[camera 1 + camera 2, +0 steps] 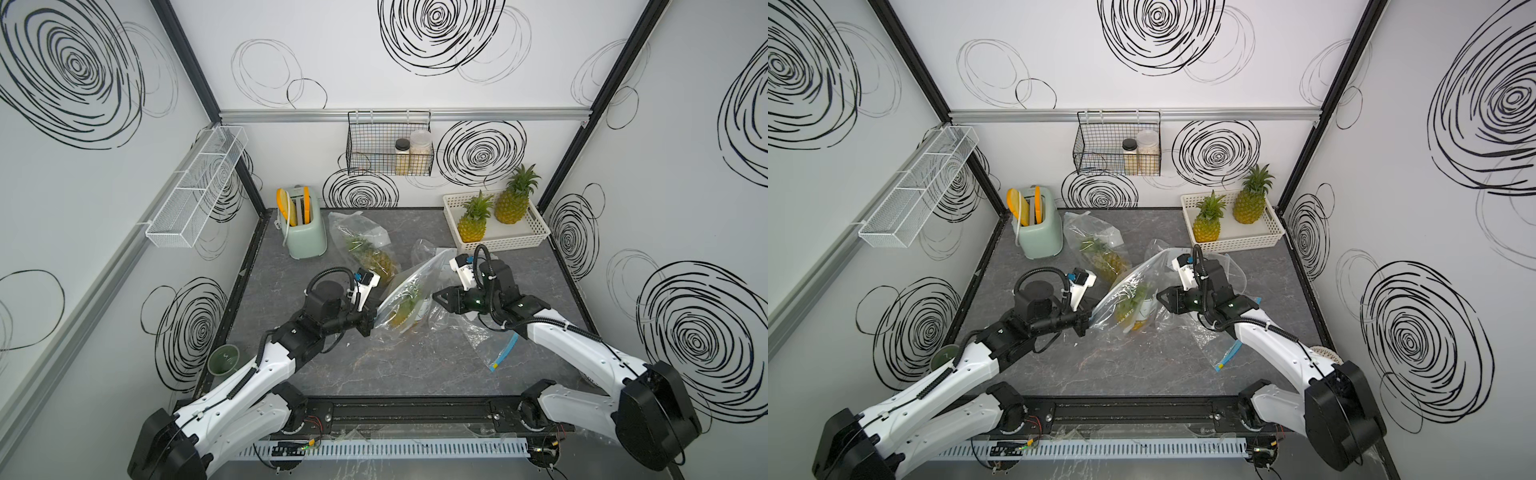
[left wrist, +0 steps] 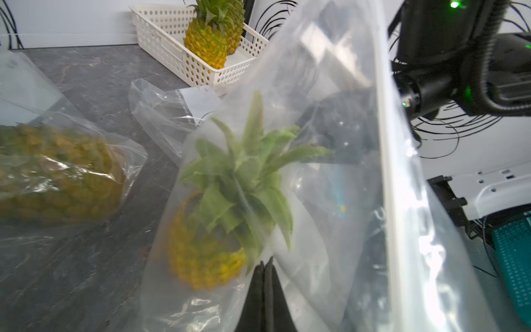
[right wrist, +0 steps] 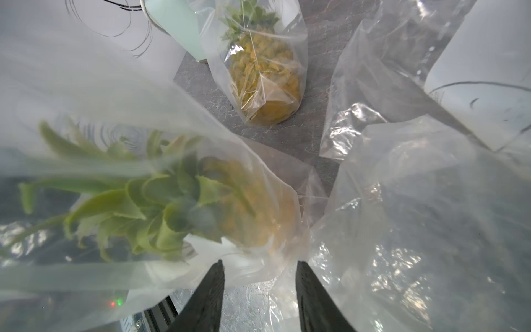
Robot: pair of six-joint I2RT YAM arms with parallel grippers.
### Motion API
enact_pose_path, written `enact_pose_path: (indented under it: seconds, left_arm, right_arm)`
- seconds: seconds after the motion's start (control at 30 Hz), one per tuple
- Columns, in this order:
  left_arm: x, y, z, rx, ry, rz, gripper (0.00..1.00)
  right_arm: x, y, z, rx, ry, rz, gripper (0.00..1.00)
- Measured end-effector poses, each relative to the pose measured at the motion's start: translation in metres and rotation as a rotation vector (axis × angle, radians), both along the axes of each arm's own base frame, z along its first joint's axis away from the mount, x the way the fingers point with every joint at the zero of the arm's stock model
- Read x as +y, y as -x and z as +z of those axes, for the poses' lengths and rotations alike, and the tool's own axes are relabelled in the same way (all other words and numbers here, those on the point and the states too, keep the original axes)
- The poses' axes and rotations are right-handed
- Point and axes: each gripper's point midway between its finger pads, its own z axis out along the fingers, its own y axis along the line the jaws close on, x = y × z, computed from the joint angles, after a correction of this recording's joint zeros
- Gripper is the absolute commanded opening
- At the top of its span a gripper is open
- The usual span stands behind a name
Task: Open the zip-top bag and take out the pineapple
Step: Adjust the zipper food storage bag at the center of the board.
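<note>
The bag (image 1: 415, 276) (image 1: 1121, 291) is clear plastic with a white zip strip (image 2: 385, 149) along one long edge. It stands tented on the table in front of the basket (image 1: 511, 242) and nearer the middle of the table. Its zip edge is lifted and slants up toward the basket, and its lower part rests crumpled on the table. Whether the zip is open cannot be told. The pineapple (image 1: 400, 316) (image 1: 1136, 322) sits inside, low in the bag. It is small, with a yellow body (image 2: 201, 264) (image 3: 253, 207) and a green crown (image 2: 244, 178) (image 3: 143, 207). It is tilted, with the crown pointing up toward the zip edge and the basket and the body down at the end away from the basket.
</note>
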Motion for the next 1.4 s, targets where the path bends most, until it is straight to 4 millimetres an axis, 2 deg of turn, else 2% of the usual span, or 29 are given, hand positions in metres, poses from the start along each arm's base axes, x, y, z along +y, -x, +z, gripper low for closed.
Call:
enact_pose_path:
  seconds: [0.17,0.33,0.5,0.63,0.7,0.8,0.87,1.0,1.13,1.23,1.4]
  left_arm:
    - [-0.008,0.012,0.0,-0.006,0.025,0.006,0.0]
    - [-0.017,0.02,0.002,-0.01,0.052,0.007,0.0]
    - [-0.032,0.035,-0.003,0.006,0.065,-0.02,0.02]
    - [-0.039,0.042,-0.005,0.008,0.058,-0.024,0.23]
    - [-0.039,0.042,-0.003,-0.002,0.044,-0.01,0.4]
    - [-0.028,0.033,0.01,-0.044,0.024,0.05,0.55]
    - [-0.017,0.026,0.026,-0.084,0.034,0.094,0.59]
    - [0.017,0.002,0.062,-0.163,0.078,0.202,0.63]
    - [0.046,-0.021,0.075,-0.184,0.101,0.265,0.64]
    - [0.053,-0.032,0.067,-0.152,0.101,0.252,0.64]
    - [0.041,-0.032,0.052,-0.084,0.104,0.157,0.64]
  right_arm:
    - [0.019,-0.013,-0.012,0.068,-0.009,0.049,0.44]
    - [0.038,-0.031,-0.004,0.064,-0.046,0.096,0.46]
    - [0.05,-0.047,0.008,0.032,-0.063,0.126,0.53]
    - [0.047,-0.057,0.02,-0.002,-0.049,0.111,0.57]
    - [0.037,-0.063,0.026,-0.019,-0.005,0.068,0.58]
    - [0.015,-0.068,0.046,-0.061,0.068,-0.01,0.63]
    - [0.002,-0.065,0.066,-0.103,0.084,-0.046,0.67]
    - [-0.016,-0.041,0.115,-0.205,0.054,-0.072,0.75]
    - [-0.021,-0.014,0.151,-0.259,-0.019,-0.059,0.8]
    - [-0.008,0.003,0.158,-0.242,-0.063,-0.007,0.84]
    - [0.026,0.02,0.137,-0.148,-0.062,0.087,0.88]
